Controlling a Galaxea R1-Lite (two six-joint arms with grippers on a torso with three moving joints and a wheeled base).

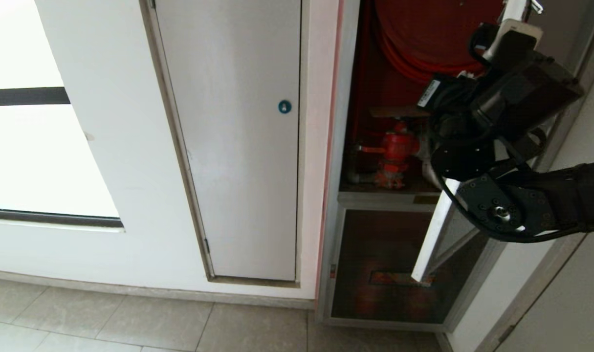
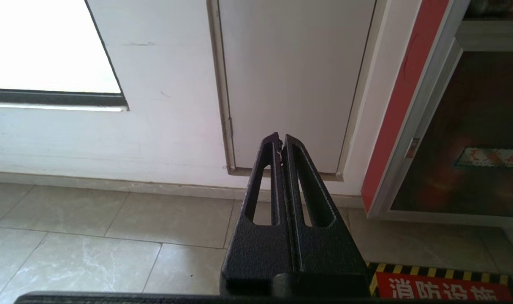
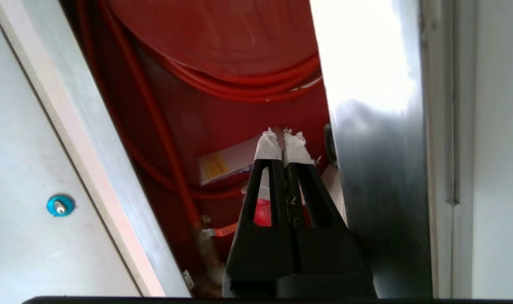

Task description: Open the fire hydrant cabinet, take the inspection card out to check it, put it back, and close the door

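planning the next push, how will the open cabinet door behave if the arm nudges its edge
The door probably stays stiff: its edge looks like a metal frame. Standing ajar from the fire hydrant cabinet, it should swing rather than bend. Its smooth, shiny face may let the shut right end effector slide.

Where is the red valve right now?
In the head view, the red valve sits low in the open fire hydrant cabinet, below the hose reel and just left of the right arm, right of the white door.

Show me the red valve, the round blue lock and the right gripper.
red valve (image 1: 394, 146), head view, its round body.
round blue lock (image 1: 285, 106), head view, its face.
right gripper (image 3: 284, 134), right wrist view, between its taped fingertips.
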